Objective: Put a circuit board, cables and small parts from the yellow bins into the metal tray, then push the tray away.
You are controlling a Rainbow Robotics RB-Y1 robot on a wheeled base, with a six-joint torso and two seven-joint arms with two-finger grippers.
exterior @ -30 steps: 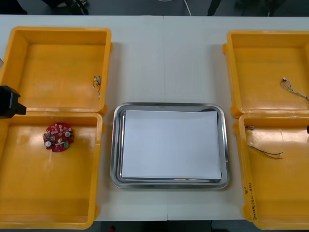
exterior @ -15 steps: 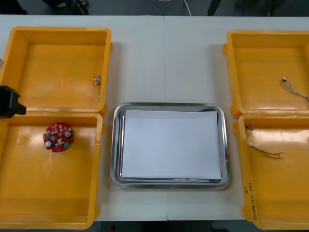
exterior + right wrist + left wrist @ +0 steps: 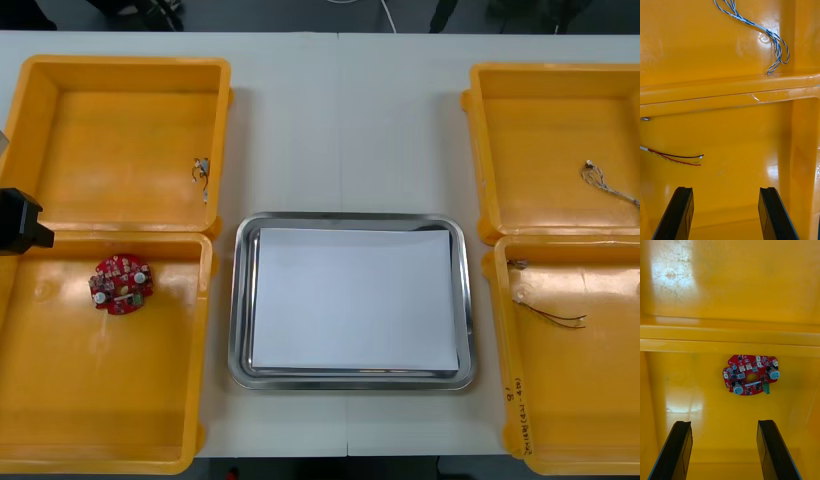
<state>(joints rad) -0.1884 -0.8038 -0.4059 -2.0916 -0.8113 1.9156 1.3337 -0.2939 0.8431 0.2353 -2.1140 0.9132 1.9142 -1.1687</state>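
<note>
A round red circuit board (image 3: 122, 284) (image 3: 750, 374) lies flat in the near left yellow bin (image 3: 60, 430). My left gripper (image 3: 724, 452) hangs open above that bin, the board a little beyond its fingertips; part of the left arm (image 3: 20, 221) shows at the front view's left edge. My right gripper (image 3: 726, 213) is open over the near right bin (image 3: 600, 420), with a red and yellow cable (image 3: 673, 156) (image 3: 550, 315) beyond its fingers. A twisted blue and white cable (image 3: 763, 33) (image 3: 605, 183) lies in the far right bin. The metal tray (image 3: 240, 300), white inside, sits in the middle.
The far left bin (image 3: 120, 75) holds a small metal part (image 3: 201, 172) near its inner wall. A bin wall (image 3: 730, 92) separates the two right bins ahead of the right gripper. Bare table lies beyond the tray.
The left arm's black block at the left edge has slid slightly down. The small dark bit at the right edge has left the front view.
</note>
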